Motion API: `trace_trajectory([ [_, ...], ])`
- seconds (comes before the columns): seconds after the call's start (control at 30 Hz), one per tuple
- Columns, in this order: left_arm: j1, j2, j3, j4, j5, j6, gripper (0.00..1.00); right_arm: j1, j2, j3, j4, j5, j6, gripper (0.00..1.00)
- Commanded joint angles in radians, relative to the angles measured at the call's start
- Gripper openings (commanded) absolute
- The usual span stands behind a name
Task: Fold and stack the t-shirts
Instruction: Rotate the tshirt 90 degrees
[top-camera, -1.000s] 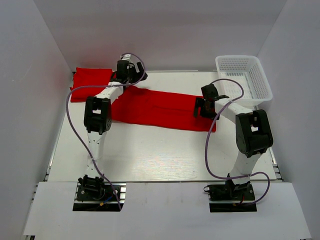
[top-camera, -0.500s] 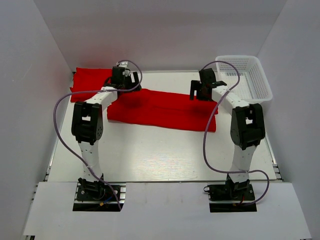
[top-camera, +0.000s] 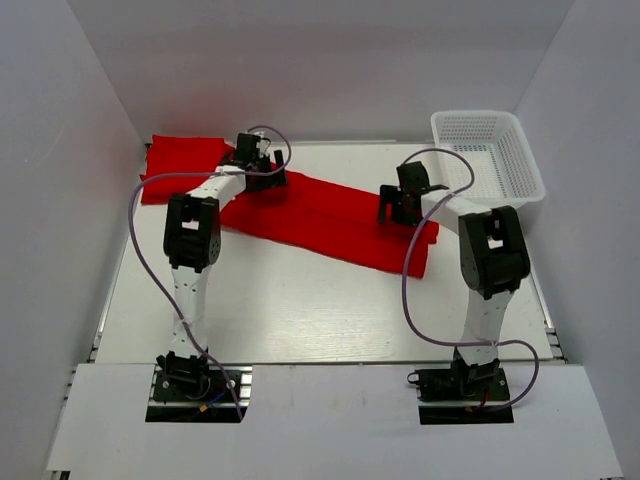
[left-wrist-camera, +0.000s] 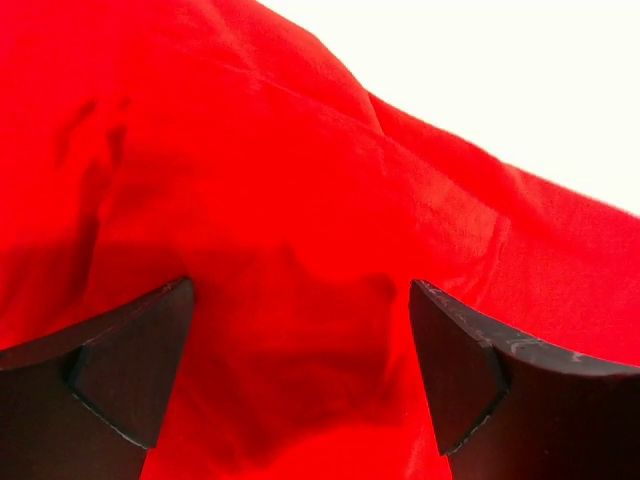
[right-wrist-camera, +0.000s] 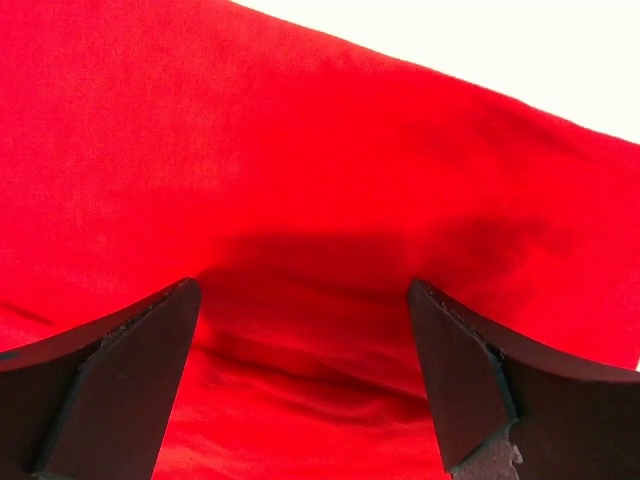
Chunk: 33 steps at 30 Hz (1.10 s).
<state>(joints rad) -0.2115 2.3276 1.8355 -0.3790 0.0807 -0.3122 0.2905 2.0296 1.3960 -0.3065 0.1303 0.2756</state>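
Observation:
A long, partly folded red t-shirt (top-camera: 330, 222) lies slanted across the table, from back left down to the right. A second folded red t-shirt (top-camera: 176, 166) sits at the back left corner. My left gripper (top-camera: 258, 170) hovers over the long shirt's left end. In the left wrist view it is open (left-wrist-camera: 300, 335), with wrinkled red cloth (left-wrist-camera: 300, 180) below and nothing pinched. My right gripper (top-camera: 398, 205) is over the shirt's right end. In the right wrist view it is open too (right-wrist-camera: 300, 335), its fingers straddling a fold of the cloth (right-wrist-camera: 300, 150).
A white plastic mesh basket (top-camera: 490, 160) stands at the back right, just beyond the right arm. White walls close in the table (top-camera: 300, 310) on the left, back and right. Purple cables loop off both arms.
The long shirt now lies slanted, its right end nearer and more bunched. My right gripper came from the back edge onto that end. My left gripper shifted slightly right.

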Motion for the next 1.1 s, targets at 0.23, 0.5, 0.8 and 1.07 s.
trace_trajectory([
  [0.23, -0.081, 0.311, 0.29, 0.025, 0.301, -0.036, 0.99, 0.125, -0.383, -0.679, 0.127, -0.452, 0.165, 0.9],
  [0.5, -0.216, 0.509, 0.516, 0.274, 0.355, -0.201, 0.99, 0.403, -0.54, -0.793, 0.234, -0.592, 0.228, 0.9],
  [0.8, -0.261, 0.495, 0.476, 0.339, 0.237, -0.242, 0.99, 0.559, -0.451, -0.677, 0.207, -0.58, 0.163, 0.9],
  [1.07, -0.261, 0.429, 0.481, 0.292, 0.12, -0.222, 0.99, 0.555, -0.534, -0.611, 0.095, -0.466, 0.125, 0.9],
])
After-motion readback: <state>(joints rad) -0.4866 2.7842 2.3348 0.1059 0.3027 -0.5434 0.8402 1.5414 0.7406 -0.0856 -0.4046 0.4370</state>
